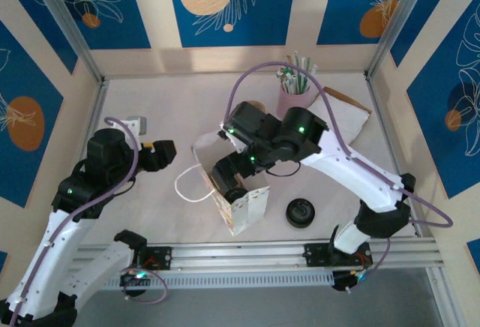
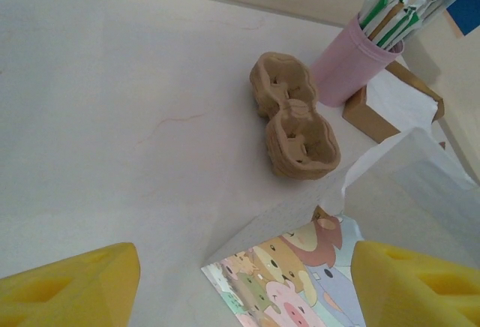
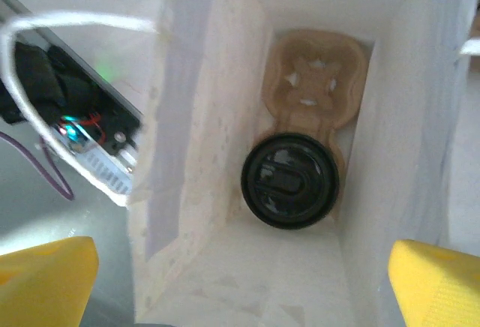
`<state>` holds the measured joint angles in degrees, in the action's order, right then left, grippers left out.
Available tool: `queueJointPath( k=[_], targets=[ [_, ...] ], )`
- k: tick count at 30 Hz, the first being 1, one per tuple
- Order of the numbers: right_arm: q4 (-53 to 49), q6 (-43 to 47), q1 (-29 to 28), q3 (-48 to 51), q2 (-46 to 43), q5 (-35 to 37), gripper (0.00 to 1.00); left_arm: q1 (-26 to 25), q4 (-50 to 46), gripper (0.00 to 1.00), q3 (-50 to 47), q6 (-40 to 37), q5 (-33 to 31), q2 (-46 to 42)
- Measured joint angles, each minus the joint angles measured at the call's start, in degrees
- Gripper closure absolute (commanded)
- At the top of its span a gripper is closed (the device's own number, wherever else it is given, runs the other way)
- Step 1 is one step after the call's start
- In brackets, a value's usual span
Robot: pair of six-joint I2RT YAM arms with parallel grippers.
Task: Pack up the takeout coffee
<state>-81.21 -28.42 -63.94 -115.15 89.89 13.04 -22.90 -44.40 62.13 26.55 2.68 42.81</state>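
Takeout coffee (image 3: 290, 179) below right end effector (image 3: 240, 286)

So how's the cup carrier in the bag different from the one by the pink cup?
The carrier in the bag sits at the bottom of the white paper bag; the carrier on the table lies in the open beside the pink cup of straws. The bagged one holds the takeout coffee in one slot; the table one has both slots empty. Both are brown pulp two-cup carriers.
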Motion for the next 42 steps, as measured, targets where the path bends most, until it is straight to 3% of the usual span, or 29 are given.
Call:
queueJointPath(
  k=[4, 8, 12, 16, 32, 42],
  targets=[
    [4.22, -0.35, 0.17, 0.90, -5.31, 0.92, 0.01, 0.02, 0.00, 0.18, 2.10, -0.42, 0.04, 0.63],
    [9.49, -0.81, 3.10, 4.87, -13.07, 1.38, 0.07, 0.00, 0.13, 0.12, 5.77, -1.68, 0.28, 3.15],
    [13.20, -1.92, 11.85, 9.40, -19.67, 0.92, 0.11, 0.00, 0.87, 0.00, 9.53, -3.21, 1.20, 6.91],
    [14.95, -2.34, 20.55, 12.68, -21.35, -0.90, 0.14, 0.00, 2.14, 0.00, 13.31, -4.26, 2.58, 12.02],
    [21.79, -1.84, 46.49, 16.28, -12.68, -7.50, 0.35, 0.28, 6.12, 0.00, 26.14, -7.63, 6.91, 33.57],
    [27.12, -1.92, 53.75, 16.15, -0.37, -7.17, 0.36, 3.72, 9.35, 0.00, 29.42, -7.41, 11.10, 43.85]
  ],
)
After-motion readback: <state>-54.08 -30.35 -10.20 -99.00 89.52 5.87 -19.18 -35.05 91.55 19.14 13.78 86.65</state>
